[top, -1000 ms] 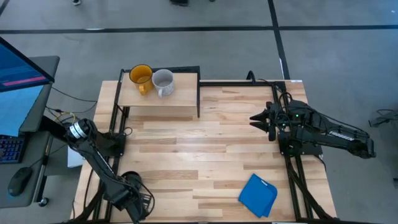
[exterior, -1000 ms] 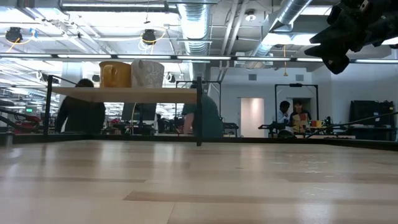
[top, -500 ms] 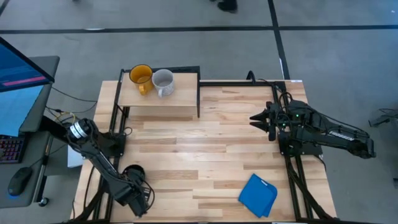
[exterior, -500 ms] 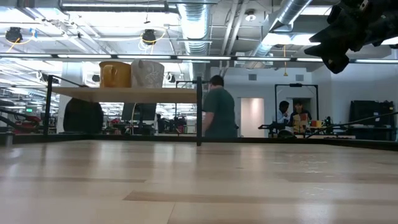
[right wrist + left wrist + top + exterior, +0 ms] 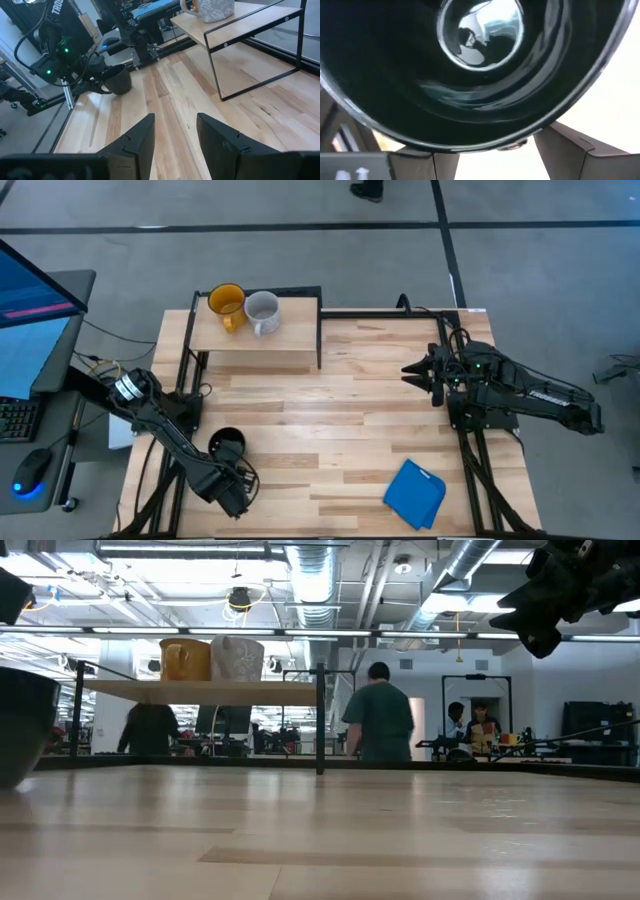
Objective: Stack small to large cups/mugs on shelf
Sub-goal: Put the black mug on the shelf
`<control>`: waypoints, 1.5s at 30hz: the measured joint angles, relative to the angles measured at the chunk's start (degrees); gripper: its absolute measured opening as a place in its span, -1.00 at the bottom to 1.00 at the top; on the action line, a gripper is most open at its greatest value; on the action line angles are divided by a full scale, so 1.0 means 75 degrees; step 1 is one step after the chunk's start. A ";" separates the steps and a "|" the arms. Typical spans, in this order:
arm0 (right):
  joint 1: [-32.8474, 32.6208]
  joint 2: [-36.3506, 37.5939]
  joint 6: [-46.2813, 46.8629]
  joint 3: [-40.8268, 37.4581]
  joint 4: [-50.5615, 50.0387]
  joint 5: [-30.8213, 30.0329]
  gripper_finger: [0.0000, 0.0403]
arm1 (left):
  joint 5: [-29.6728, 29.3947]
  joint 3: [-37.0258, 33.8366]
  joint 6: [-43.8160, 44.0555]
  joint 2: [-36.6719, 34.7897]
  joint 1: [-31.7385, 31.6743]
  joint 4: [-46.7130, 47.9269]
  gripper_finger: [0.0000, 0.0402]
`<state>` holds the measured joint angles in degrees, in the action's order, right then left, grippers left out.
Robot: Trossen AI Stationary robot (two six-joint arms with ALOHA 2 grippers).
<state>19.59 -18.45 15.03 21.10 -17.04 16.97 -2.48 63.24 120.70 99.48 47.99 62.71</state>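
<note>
The glossy black mug (image 5: 226, 445) is upright over the table's left near part, and my left gripper (image 5: 228, 470) holds it, part open, from the near side. It fills the left wrist view (image 5: 480, 65) and shows at the low view's left edge (image 5: 20, 730). The yellow-orange mug (image 5: 226, 302) and the pale grey mug (image 5: 262, 311) stand side by side on the shelf (image 5: 255, 340), at the table's far left. My right gripper (image 5: 412, 370) hangs open above the table's right side, away from all mugs. My left gripper holds the black mug by its near wall, at the handle (image 5: 103, 89). Its fingers (image 5: 422, 165) come down almost straight from above; the mug's body hides the contact. The mug stays upright, its base (image 5: 15, 780) apparently a little above the tabletop.
A folded blue cloth (image 5: 415, 492) lies near the table's near right corner. The shelf's black frame (image 5: 320, 330) stands on the far left. Bare tabletop (image 5: 330, 420) lies between the arms. People move in the room behind (image 5: 378, 715).
My left gripper has carried the black mug toward the table's far edge and a little to the right, and the mug has come into the low view at its left edge. A person in the room behind has walked to the right.
</note>
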 joint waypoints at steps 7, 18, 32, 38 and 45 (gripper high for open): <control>0.0000 -0.0002 0.0003 0.0000 0.0000 0.0140 -0.16 | 0.0017 -0.0002 -0.0017 0.0000 0.0003 0.0106 0.11; 0.0000 -0.0002 0.0005 0.0000 0.0000 0.0140 -0.16 | 0.0091 -0.0002 0.0478 0.0000 -0.0029 -0.0154 0.11; 0.0000 -0.0002 0.0003 0.0000 -0.0006 0.0140 -0.16 | -0.0116 -0.0002 0.1146 0.0000 -0.0111 0.0038 0.03; 0.0000 -0.0002 0.0006 0.0001 -0.0013 0.0143 -0.16 | -0.0324 -0.0002 0.1143 0.0000 -0.0341 0.0123 -0.09; 0.0000 -0.0002 0.0005 0.0003 -0.0093 0.0158 -0.16 | -0.0368 -0.0002 0.1152 0.0000 -0.0396 0.0381 -0.32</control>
<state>19.59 -18.46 15.06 21.12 -17.74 18.15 -5.23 63.22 129.34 99.48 45.01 65.56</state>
